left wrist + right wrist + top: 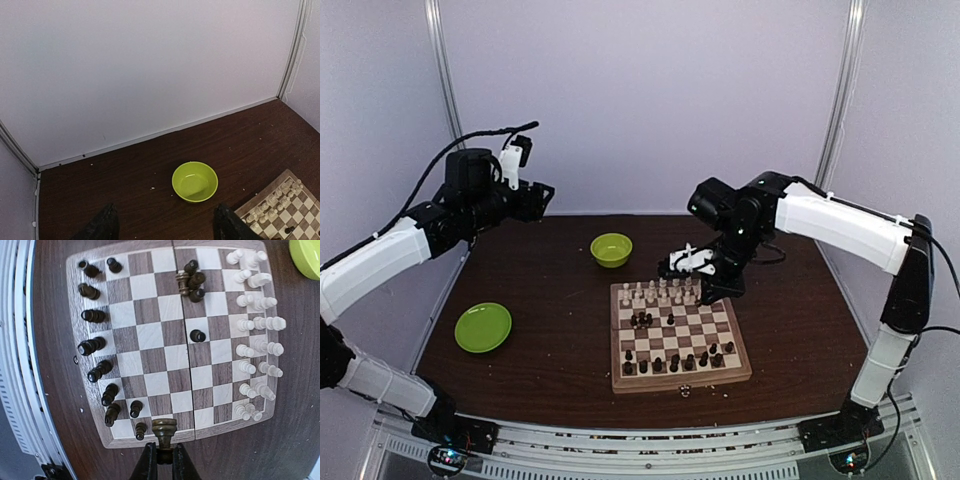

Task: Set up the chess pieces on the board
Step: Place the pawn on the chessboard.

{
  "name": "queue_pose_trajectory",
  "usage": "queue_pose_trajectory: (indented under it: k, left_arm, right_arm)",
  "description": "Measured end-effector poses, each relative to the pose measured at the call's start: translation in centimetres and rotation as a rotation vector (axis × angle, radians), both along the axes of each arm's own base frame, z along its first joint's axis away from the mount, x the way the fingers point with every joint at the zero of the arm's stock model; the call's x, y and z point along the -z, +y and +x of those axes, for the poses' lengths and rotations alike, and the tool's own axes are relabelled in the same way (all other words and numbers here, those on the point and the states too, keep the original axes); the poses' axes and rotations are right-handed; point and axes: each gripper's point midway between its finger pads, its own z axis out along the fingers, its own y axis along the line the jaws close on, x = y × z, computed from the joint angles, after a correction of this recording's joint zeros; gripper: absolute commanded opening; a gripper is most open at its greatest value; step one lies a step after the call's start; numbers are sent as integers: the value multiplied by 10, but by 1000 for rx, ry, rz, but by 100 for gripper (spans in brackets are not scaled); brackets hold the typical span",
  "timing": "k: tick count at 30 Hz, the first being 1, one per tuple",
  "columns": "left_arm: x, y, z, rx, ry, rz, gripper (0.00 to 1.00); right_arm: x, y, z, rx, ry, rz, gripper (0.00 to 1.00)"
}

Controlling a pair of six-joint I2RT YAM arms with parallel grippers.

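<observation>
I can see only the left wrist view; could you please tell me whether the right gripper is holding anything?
Observer: Yes, the right gripper is shut on a dark piece at the side rim of the board, about midway along.
Operator: Thank you. Are the other dark pieces in their rows?
Observer: Not all; a dark cluster and a lone dark piece stand mid-board.
Operator: Is anything on the left arm's side of the board?
Observer: A lime-green plate lies there, apart from it.
</observation>
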Motion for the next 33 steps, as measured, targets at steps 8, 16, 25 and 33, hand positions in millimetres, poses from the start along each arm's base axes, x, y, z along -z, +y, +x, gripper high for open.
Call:
queue_pose_trajectory:
  k: [8,16,25,33]
  left_arm:
    - [-29,6,-15,28,-58,-60,65]
    - [-37,5,-20,41,-72,-79,65]
    - [-35,1,-21,61,-61,-93,65]
    - [-24,-8,-18,94,-24,-103,63]
  right_arm:
    - [45,0,-8,-151,-123,-323,8]
    - [74,-9,3,-181,-166,-483,8]
    - [92,-11,9,-185,-164,-539,9]
    - [104,-7,10,-183,-157,-531,18]
